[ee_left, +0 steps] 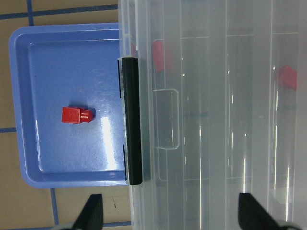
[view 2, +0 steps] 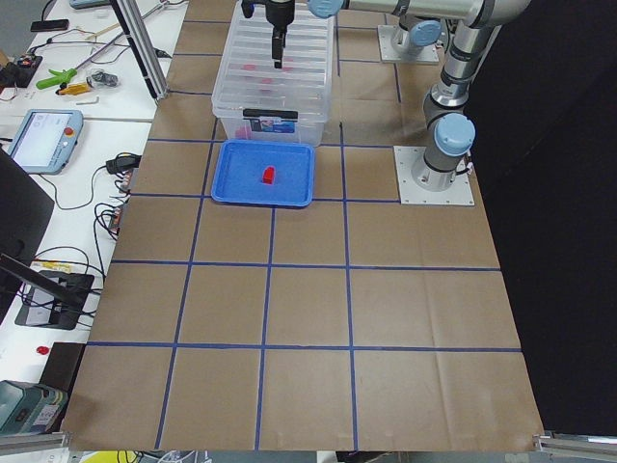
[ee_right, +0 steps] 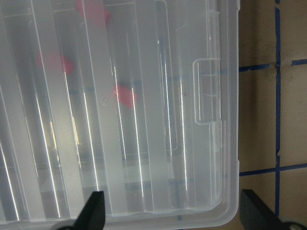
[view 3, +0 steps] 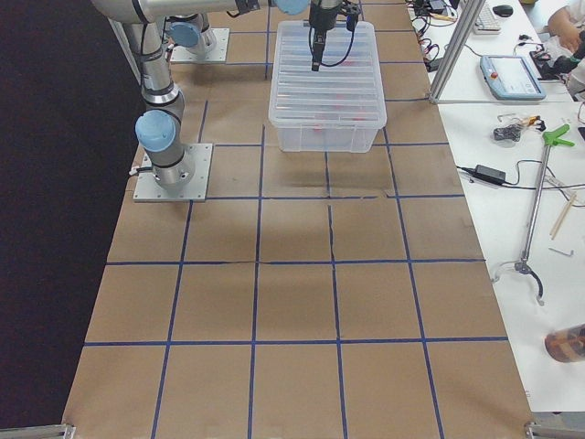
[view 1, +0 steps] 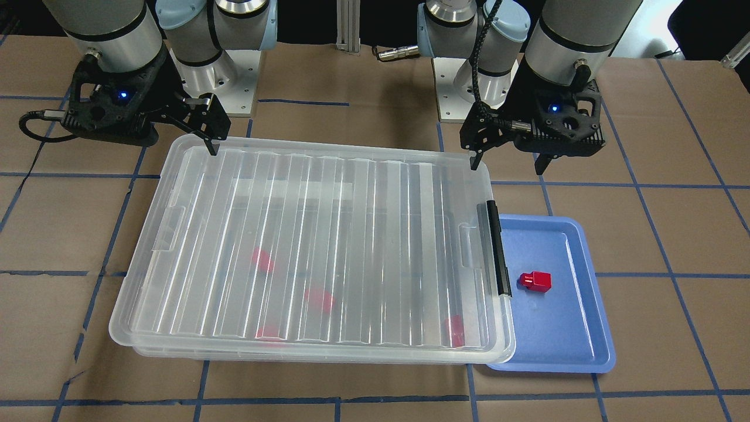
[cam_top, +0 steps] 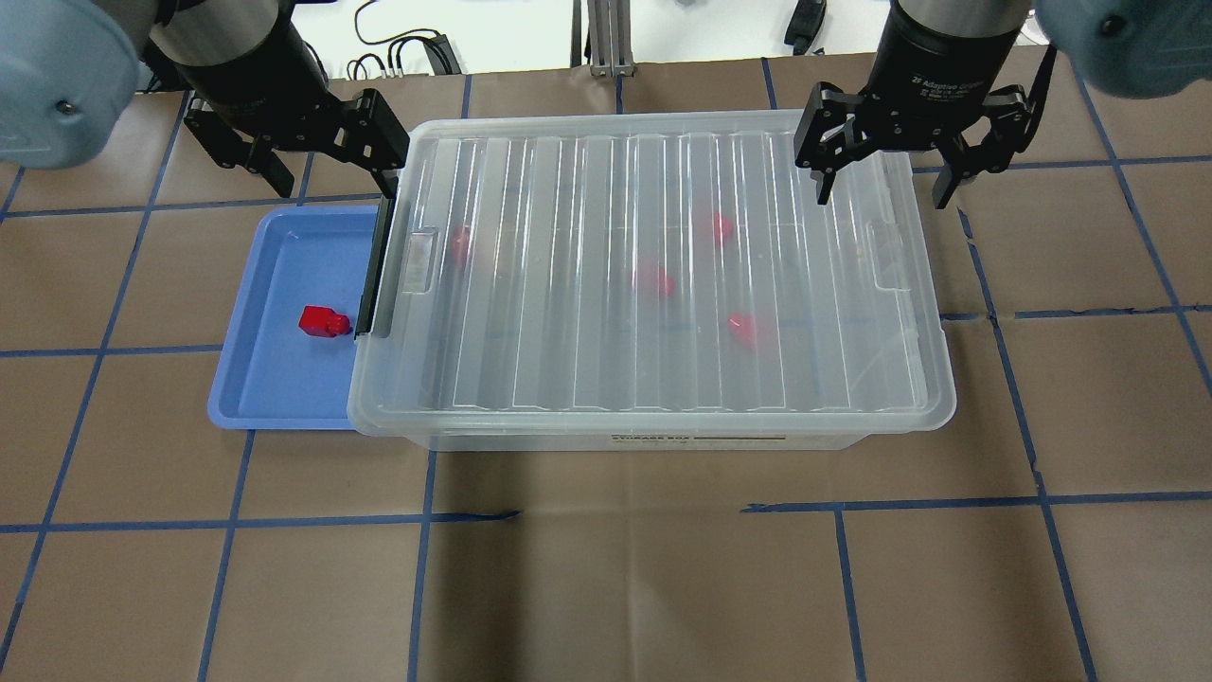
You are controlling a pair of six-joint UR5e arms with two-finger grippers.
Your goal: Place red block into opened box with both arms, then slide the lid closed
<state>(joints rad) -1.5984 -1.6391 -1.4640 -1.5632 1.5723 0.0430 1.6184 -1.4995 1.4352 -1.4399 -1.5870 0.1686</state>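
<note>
The clear ribbed lid [cam_top: 568, 332] lies flat on the box [cam_top: 663, 439] and covers nearly all of it. Several red blocks [cam_top: 653, 279] show blurred through the lid. Another red block [cam_top: 322, 322] lies on the blue tray [cam_top: 275, 379], beside the box's black latch bar [cam_top: 374, 275]. My left gripper [cam_top: 331, 170] is open at the lid's far left corner, with one finger over the lid and one outside it. At the far right corner my right gripper [cam_top: 885, 185] is also open and straddles the lid's edge in the same way. Neither holds anything.
The blue tray [view 1: 562, 351] sits partly under the box's latch end. Brown paper with blue tape lines covers the table [cam_top: 606, 568]. Both arm bases [view 1: 463, 88] stand just behind the box. A side bench [view 2: 58, 125] holds cables and tools.
</note>
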